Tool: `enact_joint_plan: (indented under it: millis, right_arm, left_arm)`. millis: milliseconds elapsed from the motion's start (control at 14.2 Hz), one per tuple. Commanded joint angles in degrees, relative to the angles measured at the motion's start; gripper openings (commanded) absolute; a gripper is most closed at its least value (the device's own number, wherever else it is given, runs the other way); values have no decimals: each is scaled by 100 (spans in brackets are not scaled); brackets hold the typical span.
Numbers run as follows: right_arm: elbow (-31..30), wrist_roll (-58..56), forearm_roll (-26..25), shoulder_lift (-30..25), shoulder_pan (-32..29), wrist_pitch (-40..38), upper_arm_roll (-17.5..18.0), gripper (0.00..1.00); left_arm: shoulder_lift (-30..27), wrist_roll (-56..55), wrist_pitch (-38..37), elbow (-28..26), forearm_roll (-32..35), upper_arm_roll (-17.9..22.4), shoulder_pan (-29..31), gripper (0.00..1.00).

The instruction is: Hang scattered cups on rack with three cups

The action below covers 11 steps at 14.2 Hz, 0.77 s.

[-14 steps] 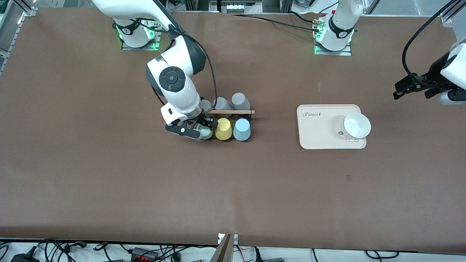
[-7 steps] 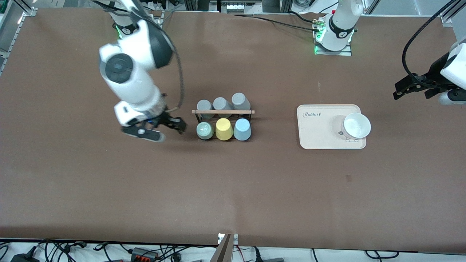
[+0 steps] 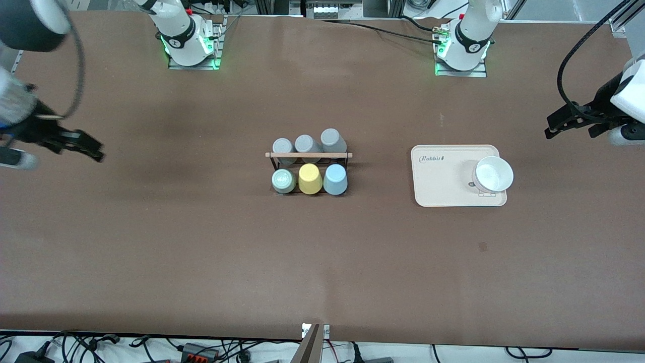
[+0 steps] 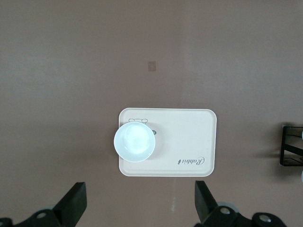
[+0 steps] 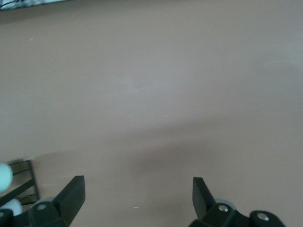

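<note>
Looking at the rack (image 3: 308, 155): you're seeing it mid-table w/ six cups on it. Mint cup (image 3: 283, 181), yellow cup (image 3: 309, 178) & light blue cup (image 3: 335, 179) are sitting in the row nearer the front cam; three grey cups (image 3: 307, 143) are sitting in the farther row. Your right gripper (image 3: 60, 143) is hanging empty, fingers (image 5: 71, 191) spread wide, over bare table at the right arm's end, well apart from the rack. Your left gripper (image 3: 572, 123) is waiting w/ fingers wide, empty, over the left arm's end; the beige tray (image 4: 189, 137) w/ white bowl (image 4: 135, 142) is lying between it & the rack.
</note>
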Motion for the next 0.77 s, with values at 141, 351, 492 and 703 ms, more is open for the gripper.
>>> enact_joint_plan:
  millis: [141,351,492,703]
  right_arm:
    - [45,-156,60,-375,-518,-1095,86,100]
    - [71,-331,60,-243,-370,-942,78,100]
    - [107,-332,51,-208,382,-889,-472,100]
    - [107,-541,86,-207,800,-827,-995,100]
  left_arm:
    - [-50,46,-73,8,82,-37,-18,100]
    - [-85,55,-160,-10,82,-37,-18,100]
    - [-85,55,-204,-10,82,-28,8,100]
    - [-94,55,-161,-18,82,-37,26,100]
